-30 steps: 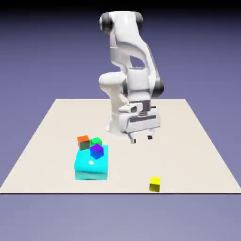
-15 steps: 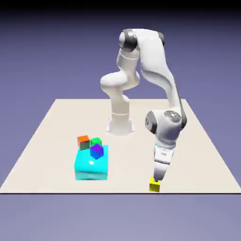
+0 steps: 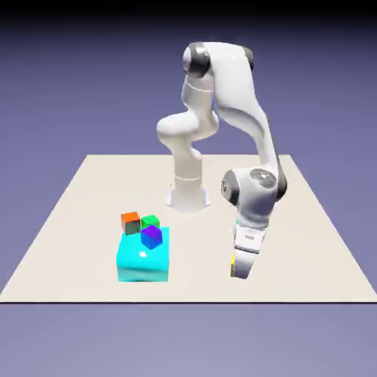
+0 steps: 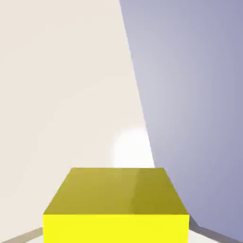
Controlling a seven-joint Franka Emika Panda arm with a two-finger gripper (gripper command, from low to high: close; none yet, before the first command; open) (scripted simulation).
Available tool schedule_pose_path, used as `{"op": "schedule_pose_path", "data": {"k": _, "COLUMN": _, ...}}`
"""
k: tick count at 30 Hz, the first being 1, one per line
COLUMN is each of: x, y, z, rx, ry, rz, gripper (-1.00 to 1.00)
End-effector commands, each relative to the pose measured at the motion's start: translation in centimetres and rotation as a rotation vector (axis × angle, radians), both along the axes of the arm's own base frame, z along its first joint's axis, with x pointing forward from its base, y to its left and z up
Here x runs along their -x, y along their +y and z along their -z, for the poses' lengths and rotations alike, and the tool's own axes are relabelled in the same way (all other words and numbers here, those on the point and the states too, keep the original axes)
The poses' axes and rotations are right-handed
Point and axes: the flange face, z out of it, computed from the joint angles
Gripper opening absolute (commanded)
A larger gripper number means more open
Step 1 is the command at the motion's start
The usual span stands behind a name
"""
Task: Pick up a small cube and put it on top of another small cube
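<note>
A small yellow cube (image 4: 116,204) fills the bottom of the hand view, and my gripper (image 4: 116,237) is shut on it. Thin grey finger slivers show at either side of it. In the exterior view the gripper (image 3: 240,271) hangs near the table's front edge, right of the middle. It hides most of the yellow cube (image 3: 233,264), which shows only as a thin strip and seems slightly off the table. Small orange (image 3: 130,221), green (image 3: 151,220) and purple (image 3: 152,236) cubes sit close together to the exterior view's left.
A large cyan block (image 3: 143,259) lies at the exterior view's left front, with the purple cube at its far edge. The beige table's (image 3: 309,221) front edge runs just below the gripper. The robot's base (image 3: 188,195) stands at the far middle.
The arm swung from the table's middle down to the yellow cube at the front edge. The jaws closed on it, and the cube now sits higher in the picture.
</note>
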Motion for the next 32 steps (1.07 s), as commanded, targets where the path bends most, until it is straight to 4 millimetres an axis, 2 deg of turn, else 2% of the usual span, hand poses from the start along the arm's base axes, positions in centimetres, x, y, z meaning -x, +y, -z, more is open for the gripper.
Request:
{"op": "schedule_pose_path", "data": {"k": 1, "x": 0.3, "y": -1.8, "z": -1.0, "rx": 0.004, "ry": -0.002, "rz": 0.006, "gripper": -1.00}}
{"op": "schedule_pose_path", "data": {"k": 6, "x": 3.0, "y": -10.1, "z": -5.2, "rx": 0.014, "ry": -0.001, "rz": 0.040, "gripper": -1.00}}
{"op": "schedule_pose_path", "data": {"k": 11, "x": 7.3, "y": -17.4, "z": -8.1, "rx": 0.013, "ry": 0.003, "rz": 0.072, "gripper": -1.00}}
{"op": "schedule_pose_path", "data": {"k": 16, "x": 12.7, "y": -23.0, "z": -9.9, "rx": 0.002, "ry": 0.007, "rz": 0.096, "gripper": -1.00}}
{"op": "schedule_pose_path", "data": {"k": 20, "x": 17.4, "y": -26.3, "z": -10.6, "rx": -0.013, "ry": 0.006, "rz": 0.107, "gripper": -1.00}}
{"op": "schedule_pose_path", "data": {"k": 21, "x": 18.6, "y": -27.0, "z": -10.7, "rx": -0.017, "ry": 0.005, "rz": 0.109, "gripper": -1.00}}
{"op": "schedule_pose_path", "data": {"k": 22, "x": 18.6, "y": -27.0, "z": -10.7, "rx": -0.017, "ry": 0.005, "rz": 0.109, "gripper": -1.00}}
{"op": "schedule_pose_path", "data": {"k": 28, "x": 18.8, "y": -27.6, "z": -3.8, "rx": -0.017, "ry": 0.005, "rz": 0.109, "gripper": -1.00}}
{"op": "schedule_pose_path", "data": {"k": 29, "x": 18.8, "y": -27.6, "z": -3.7, "rx": -0.017, "ry": 0.005, "rz": 0.109, "gripper": -1.00}}
{"op": "schedule_pose_path", "data": {"k": 30, "x": 18.8, "y": -27.6, "z": -3.7, "rx": -0.017, "ry": 0.005, "rz": 0.109, "gripper": 1.00}}
{"op": "schedule_pose_path", "data": {"k": 31, "x": 18.8, "y": -27.6, "z": -3.7, "rx": -0.017, "ry": 0.005, "rz": 0.109, "gripper": 1.00}}
{"op": "schedule_pose_path", "data": {"k": 32, "x": 18.7, "y": -27.5, "z": -4.8, "rx": -0.018, "ry": 0.005, "rz": 0.108, "gripper": 1.00}}
